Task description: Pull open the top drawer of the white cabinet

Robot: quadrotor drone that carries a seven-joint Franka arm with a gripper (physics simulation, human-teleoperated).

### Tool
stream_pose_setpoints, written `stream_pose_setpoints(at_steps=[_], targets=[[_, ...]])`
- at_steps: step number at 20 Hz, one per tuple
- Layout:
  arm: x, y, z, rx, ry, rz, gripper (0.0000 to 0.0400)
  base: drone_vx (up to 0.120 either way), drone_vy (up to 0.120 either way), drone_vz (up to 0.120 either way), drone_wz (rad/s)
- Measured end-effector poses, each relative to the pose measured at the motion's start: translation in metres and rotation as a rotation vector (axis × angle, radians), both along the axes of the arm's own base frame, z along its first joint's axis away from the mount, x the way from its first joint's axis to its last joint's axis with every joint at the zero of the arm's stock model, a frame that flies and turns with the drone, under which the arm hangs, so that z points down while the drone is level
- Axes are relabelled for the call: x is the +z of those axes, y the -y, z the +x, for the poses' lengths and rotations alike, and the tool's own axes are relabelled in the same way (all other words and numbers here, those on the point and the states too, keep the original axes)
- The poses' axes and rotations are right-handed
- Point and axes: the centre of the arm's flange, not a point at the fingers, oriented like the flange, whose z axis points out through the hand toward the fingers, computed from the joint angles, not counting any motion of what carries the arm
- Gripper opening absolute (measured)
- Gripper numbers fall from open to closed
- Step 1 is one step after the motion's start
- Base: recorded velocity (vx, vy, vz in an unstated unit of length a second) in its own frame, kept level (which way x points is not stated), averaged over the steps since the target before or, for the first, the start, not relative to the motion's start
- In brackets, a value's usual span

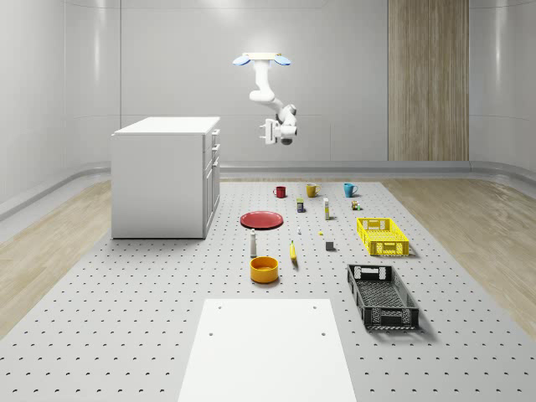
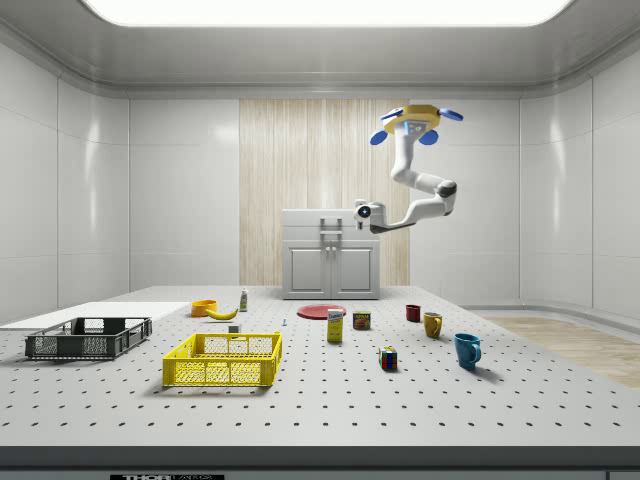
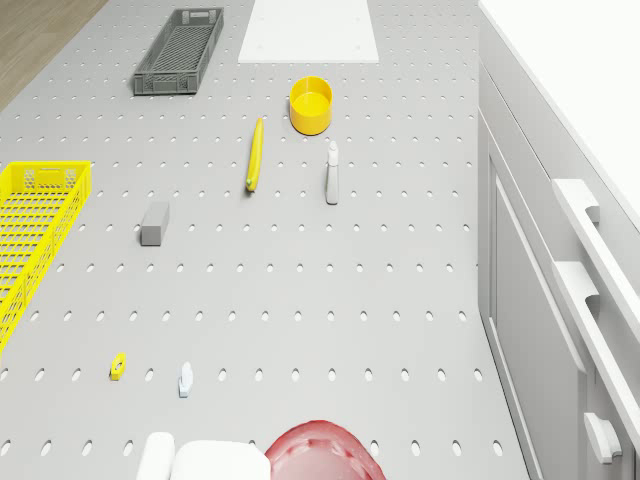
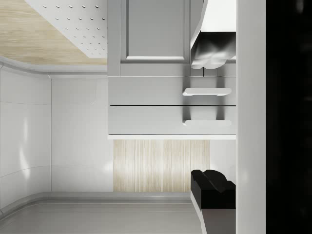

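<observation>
1. Overhead, hovers the drone (image 1: 262, 59) in mid-air above the perforated table (image 1: 167, 285), off the drawer side of the white cabinet (image 1: 159, 180), high over the far row of mugs.
2. Hangs below it the arm (image 2: 420, 185), bent at the elbow and reaching toward the cabinet front in the side view.
3. Sits at drawer height the gripper (image 1: 270, 131), near the cabinet's front but apart from it, with clear air between in the whole-scene view.
4. Appear parted in the wrist view the fingers (image 4: 213, 187), one light and one dark, with the two drawer fronts between them and nothing held.
5. Stands closed the top drawer (image 4: 146, 120), flush with the drawer next to it, its handle (image 4: 207, 123) untouched.
6. Lie on the table, well away from the cabinet, a red plate (image 1: 261, 219), an orange bowl (image 1: 264, 269), a banana (image 1: 293, 252), a yellow basket (image 1: 382, 235) and a dark basket (image 1: 382, 296).
7. Stand in a row beyond the plate a red mug (image 1: 280, 192), a yellow mug (image 1: 311, 190) and a blue mug (image 1: 349, 189).
</observation>
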Motion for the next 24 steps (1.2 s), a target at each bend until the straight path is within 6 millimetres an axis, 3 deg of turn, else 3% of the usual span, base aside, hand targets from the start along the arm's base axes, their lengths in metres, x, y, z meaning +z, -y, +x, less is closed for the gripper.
stream_pose_setpoints(at_steps=[2, 15, 24], targets=[[0.0, 0.0, 0.0, 0.0, 0.0, 0.0, 0.0305, 0.0, -0.1, 0.0, 0.0], [0.0, -0.002, 0.0, 0.0, 0.0, 0.0, 0.0305, 0.105, 0.0, 0.0, 0.0], [0.0, -0.036, 0.0, 0.0, 0.0, 0.0, 0.0305, 0.0, 0.0, 0.0, 0.0]])
